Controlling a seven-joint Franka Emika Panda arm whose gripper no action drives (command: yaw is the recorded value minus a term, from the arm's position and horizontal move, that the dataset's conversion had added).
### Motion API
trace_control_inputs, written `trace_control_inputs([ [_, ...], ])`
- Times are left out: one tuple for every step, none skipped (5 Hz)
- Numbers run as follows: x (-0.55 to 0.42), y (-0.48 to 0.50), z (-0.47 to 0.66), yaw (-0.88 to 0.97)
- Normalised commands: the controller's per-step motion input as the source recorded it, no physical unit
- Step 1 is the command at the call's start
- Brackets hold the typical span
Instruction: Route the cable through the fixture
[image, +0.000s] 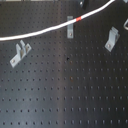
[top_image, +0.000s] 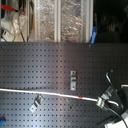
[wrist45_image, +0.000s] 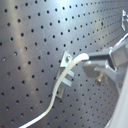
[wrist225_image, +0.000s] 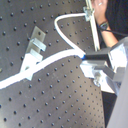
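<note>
The white cable (image: 40, 31) crosses the black perforated board, its red band (image: 80, 19) near the first exterior view's top. In the second exterior view the cable (top_image: 40, 92) runs from the left edge to my gripper (top_image: 104, 99), red band (top_image: 81, 98) just short of the fingers. Both wrist views show my gripper (wrist45_image: 92, 60) (wrist225_image: 91, 60) shut on the cable (wrist45_image: 60, 90) (wrist225_image: 50, 61). The cable passes right beside a small metal fixture (wrist45_image: 65, 64) (wrist225_image: 34, 46) (image: 71, 31) (top_image: 73, 80). Whether it sits in the slot I cannot tell.
Two more metal fixtures stand on the board (image: 20, 53) (image: 112, 39), also seen in the second exterior view (top_image: 36, 104) (top_image: 109, 78). Foil-covered panels (top_image: 60, 17) and clutter line the board's far side. A person's hand (wrist225_image: 102, 15) is near a cable loop (wrist225_image: 67, 20).
</note>
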Motion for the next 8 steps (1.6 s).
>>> trace_control_inputs([
  [-0.010, -0.005, 0.00, 0.00],
  [-0.116, 0.015, 0.00, 0.00],
  [-0.079, -0.255, 0.30, -0.53],
  [0.028, -0.057, 0.33, -0.14],
  [0.153, 0.094, -0.03, 0.50],
  [-0.099, 0.183, -0.32, 0.62],
  [-0.336, 0.177, -0.34, 0.39],
  [-0.545, 0.061, -0.03, 0.39],
])
